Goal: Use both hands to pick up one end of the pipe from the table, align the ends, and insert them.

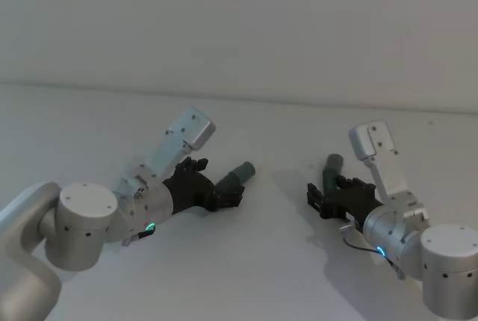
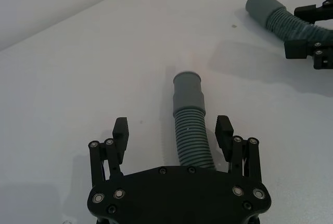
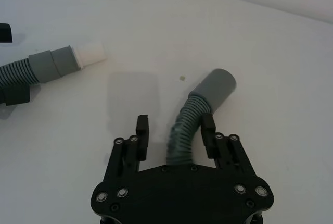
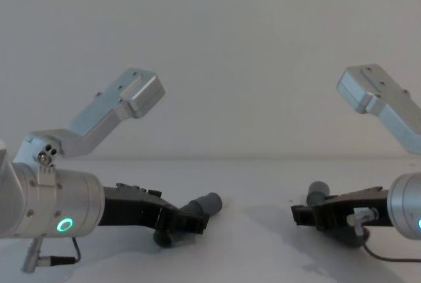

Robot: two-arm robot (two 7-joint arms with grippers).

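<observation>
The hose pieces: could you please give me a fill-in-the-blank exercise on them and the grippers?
The left gripper straddles one hose piece with its fingers ___. The right gripper straddles the other hose piece at its ___ part. The left gripper's piece ends in a ___ tip.
Missing words: open; ribbed; white.

No readable text, labels, brand marks, numbers or signs anywhere on any visible surface.

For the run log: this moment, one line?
left hand: open, straddling left hose piece | right hand: open, straddling right hose piece | pieces unjoined
</observation>
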